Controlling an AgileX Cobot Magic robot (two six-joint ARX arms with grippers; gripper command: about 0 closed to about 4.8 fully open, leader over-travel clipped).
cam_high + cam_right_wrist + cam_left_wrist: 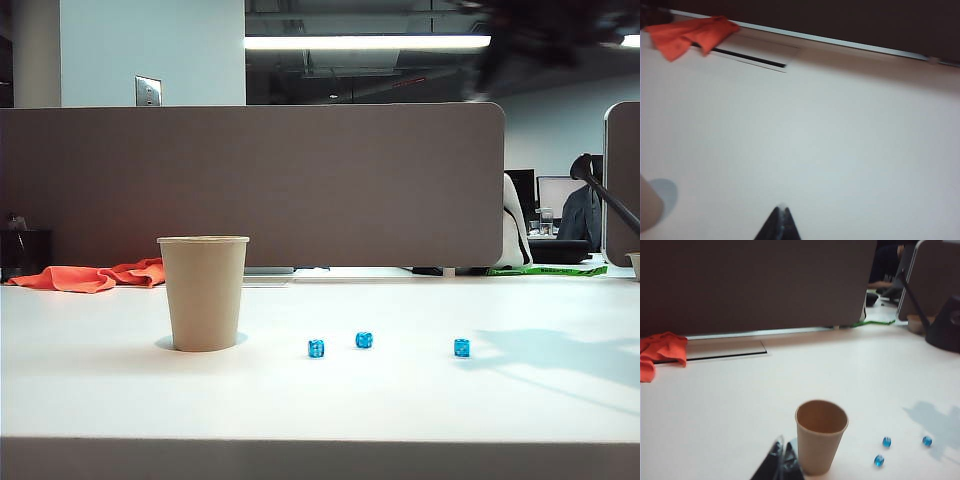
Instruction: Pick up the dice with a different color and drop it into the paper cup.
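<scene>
The orange die shows in no view, perhaps already inside the paper cup [203, 293] left of three blue dice [364, 340] on the desk [420, 400]. Both tools are closed and empty: the left tool [781, 455] hovers well above cup height, while the right tool [781, 216] hangs above bare desk. The risk I see is the left tool nudging the light cup over and spilling whatever it holds.

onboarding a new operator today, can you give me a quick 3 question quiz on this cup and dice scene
1. True or false: the paper cup stands upright on the table.
2. How many blue dice lie on the table in the exterior view? A) two B) three C) four
3. Fill in: the right gripper is ___, holding nothing that shows, above bare table.

Key:
1. True; it stands with its rim up, to the left of the dice.
2. B; three, in a loose row. No orange die shows anywhere.
3. Shut. The left gripper, high above the table, also looks shut.
</scene>
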